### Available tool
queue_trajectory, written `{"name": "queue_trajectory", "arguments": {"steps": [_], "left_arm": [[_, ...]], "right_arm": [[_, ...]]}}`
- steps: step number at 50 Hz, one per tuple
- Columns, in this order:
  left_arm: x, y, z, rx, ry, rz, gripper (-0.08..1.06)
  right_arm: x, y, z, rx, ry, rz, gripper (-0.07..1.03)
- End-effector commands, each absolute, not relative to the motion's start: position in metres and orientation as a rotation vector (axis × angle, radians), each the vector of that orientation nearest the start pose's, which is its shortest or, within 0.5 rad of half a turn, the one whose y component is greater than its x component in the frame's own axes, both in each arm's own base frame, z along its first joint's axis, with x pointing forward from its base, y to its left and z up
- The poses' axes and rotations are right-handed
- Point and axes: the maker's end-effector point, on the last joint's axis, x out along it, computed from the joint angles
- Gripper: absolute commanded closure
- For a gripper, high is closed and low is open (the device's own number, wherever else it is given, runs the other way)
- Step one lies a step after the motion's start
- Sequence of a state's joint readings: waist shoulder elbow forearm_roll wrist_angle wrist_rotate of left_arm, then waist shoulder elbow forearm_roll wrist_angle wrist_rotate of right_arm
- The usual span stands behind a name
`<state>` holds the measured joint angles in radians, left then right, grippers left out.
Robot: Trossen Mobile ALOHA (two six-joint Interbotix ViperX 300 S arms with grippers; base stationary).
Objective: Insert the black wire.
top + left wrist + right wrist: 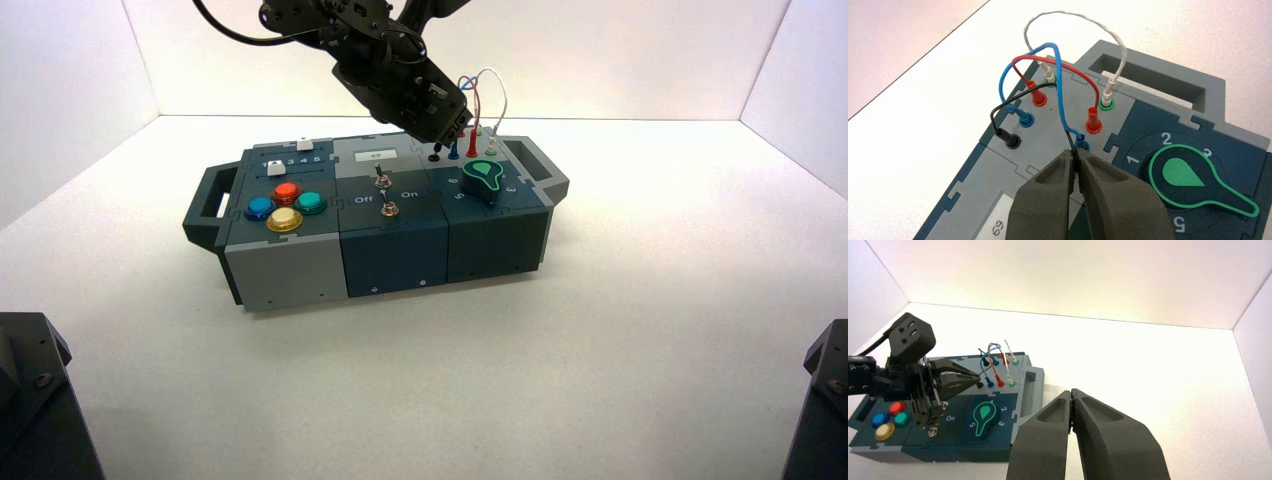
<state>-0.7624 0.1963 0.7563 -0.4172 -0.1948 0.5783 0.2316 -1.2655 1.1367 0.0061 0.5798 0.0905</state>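
Left gripper [1076, 165] is pinched on the black wire [998, 107] at its free plug, just beside the blue plug [1081, 145]. Best approach: keep the plug vertical, align over the empty socket, press straight down. Right gripper [1071, 412] idles closed, well off the box [290, 270].

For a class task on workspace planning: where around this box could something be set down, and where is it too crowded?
Bare white table lies in front of the box and to both its sides. The box's back right corner is crowded: the left claw is shut on the black wire plug among the blue wire, red wire and white wire. The right claw waits apart.
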Motion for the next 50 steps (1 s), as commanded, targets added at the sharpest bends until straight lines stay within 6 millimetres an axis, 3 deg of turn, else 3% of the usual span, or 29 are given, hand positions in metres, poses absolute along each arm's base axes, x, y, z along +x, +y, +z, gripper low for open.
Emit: {"name": "queue_trajectory", "arguments": {"steps": [1, 27, 50], "left_arm": [[0.316, -0.267, 0.043, 0.467, 0.683, -0.688, 1.0], [0.319, -0.266, 0.036, 0.497, 0.698, -0.697, 1.0], [0.319, -0.273, 0.014, 0.541, 0.789, -0.746, 1.0]], "right_arm": [[0.186, 0.043, 0.243, 0.046, 0.44, 0.206, 0.98], [0.185, 0.043, 0.243, 0.046, 0.435, 0.206, 0.98], [0.185, 0.043, 0.242, 0.046, 0.438, 0.206, 0.98]]}}
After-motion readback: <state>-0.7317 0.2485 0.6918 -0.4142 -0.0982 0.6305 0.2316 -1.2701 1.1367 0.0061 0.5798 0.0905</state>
